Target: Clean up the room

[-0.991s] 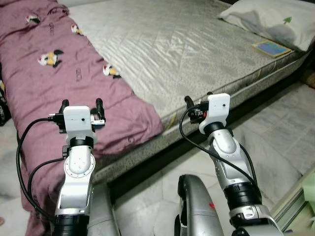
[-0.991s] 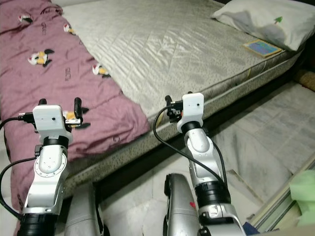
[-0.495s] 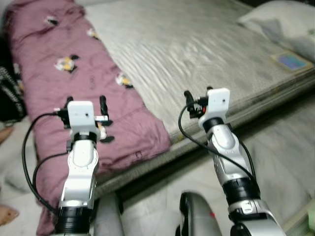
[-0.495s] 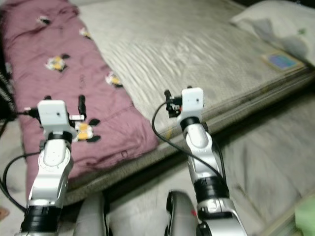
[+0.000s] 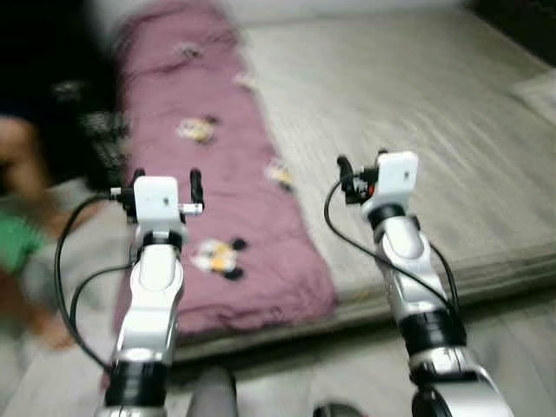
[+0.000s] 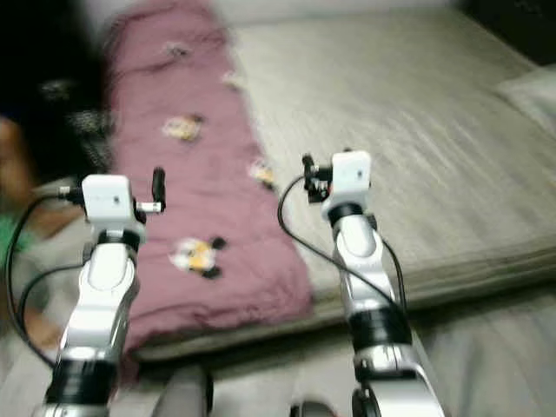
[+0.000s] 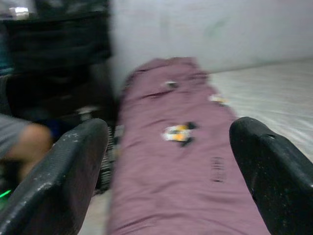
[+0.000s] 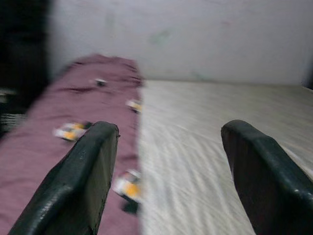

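A maroon blanket (image 5: pixel 228 165) with small cartoon prints lies lengthwise along the left side of a bare grey mattress (image 5: pixel 400 95). The picture is blurred. Both arms are held up in front of me, above the bed's near edge. My left gripper (image 5: pixel 167 180) hovers over the blanket's near end, open with nothing between its fingers (image 7: pixel 63 171). My right gripper (image 5: pixel 360 163) hovers over the mattress beside the blanket, also open and empty, its fingers (image 8: pixel 83 181) spread wide.
A person sits or crouches at the far left by the bed, with a bare limb (image 5: pixel 22 165) and green clothing (image 5: pixel 13 248). Dark furniture (image 7: pixel 58 58) stands behind them. A pale pillow (image 5: pixel 540 87) is at the right edge. Grey floor (image 5: pixel 512 339) runs along the bed's front.
The camera has swung to the left, so the bed and blanket shifted right in the picture and the person came into view. Both arms have moved higher, grippers still open.
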{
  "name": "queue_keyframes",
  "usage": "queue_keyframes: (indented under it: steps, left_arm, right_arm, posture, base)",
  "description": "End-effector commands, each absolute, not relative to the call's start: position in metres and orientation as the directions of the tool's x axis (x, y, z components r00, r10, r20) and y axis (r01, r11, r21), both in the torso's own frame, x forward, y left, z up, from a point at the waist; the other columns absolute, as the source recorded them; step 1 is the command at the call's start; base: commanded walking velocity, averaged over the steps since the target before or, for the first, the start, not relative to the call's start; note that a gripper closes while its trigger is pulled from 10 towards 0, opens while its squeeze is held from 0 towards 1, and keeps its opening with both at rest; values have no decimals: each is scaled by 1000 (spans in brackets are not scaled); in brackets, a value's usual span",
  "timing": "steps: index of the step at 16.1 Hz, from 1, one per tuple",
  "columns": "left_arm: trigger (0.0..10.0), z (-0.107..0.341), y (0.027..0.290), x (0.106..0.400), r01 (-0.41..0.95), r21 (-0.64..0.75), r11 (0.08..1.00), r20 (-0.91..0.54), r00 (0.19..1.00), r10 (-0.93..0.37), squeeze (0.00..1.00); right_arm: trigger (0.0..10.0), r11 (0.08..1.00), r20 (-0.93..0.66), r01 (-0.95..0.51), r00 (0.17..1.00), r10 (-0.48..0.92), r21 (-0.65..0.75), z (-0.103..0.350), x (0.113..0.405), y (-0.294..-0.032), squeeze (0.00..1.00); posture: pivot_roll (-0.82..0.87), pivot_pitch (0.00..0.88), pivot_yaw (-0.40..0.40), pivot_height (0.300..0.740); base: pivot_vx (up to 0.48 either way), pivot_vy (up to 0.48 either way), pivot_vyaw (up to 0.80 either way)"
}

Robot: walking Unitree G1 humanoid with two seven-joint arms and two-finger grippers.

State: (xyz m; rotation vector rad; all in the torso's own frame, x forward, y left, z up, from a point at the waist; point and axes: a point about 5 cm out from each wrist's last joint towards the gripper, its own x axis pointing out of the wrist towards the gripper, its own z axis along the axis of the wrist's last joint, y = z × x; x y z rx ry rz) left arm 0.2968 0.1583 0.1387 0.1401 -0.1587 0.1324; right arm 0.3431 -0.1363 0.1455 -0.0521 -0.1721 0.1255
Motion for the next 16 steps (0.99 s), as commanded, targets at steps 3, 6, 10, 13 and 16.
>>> queue_keyframes:
  steps: [3,6,10,13,16]
  left_arm:
    - [10000,134,156,296,-78,121,990,117,991,64,0]
    - [10000,136,153,295,-18,148,989,108,994,2,0]
    - [10000,137,152,295,-33,97,995,106,994,23,0]
    - [10000,137,152,295,-33,97,995,106,994,23,0]
    - [10000,137,152,295,-33,97,995,106,994,23,0]
  right_arm:
    - [10000,989,160,-131,977,140,-67,142,341,-132,0]
    - [10000,989,152,-130,979,139,-68,139,341,-132,0]
    - [10000,992,144,-107,983,116,-68,135,338,-135,0]
    - [10000,992,144,-107,983,116,-68,135,338,-135,0]
    - [10000,992,144,-107,983,116,-68,135,338,-135,0]
  posture:
    - [-28,0,-1,740]
    - [-12,0,-4,740]
    - [-17,0,-5,740]
    - [-17,0,-5,740]
    - [-17,0,-5,740]
  base:
    - [0,0,0]
    - [0,0,0]
    - [0,0,0]
    - [0,0,0]
    - [0,0,0]
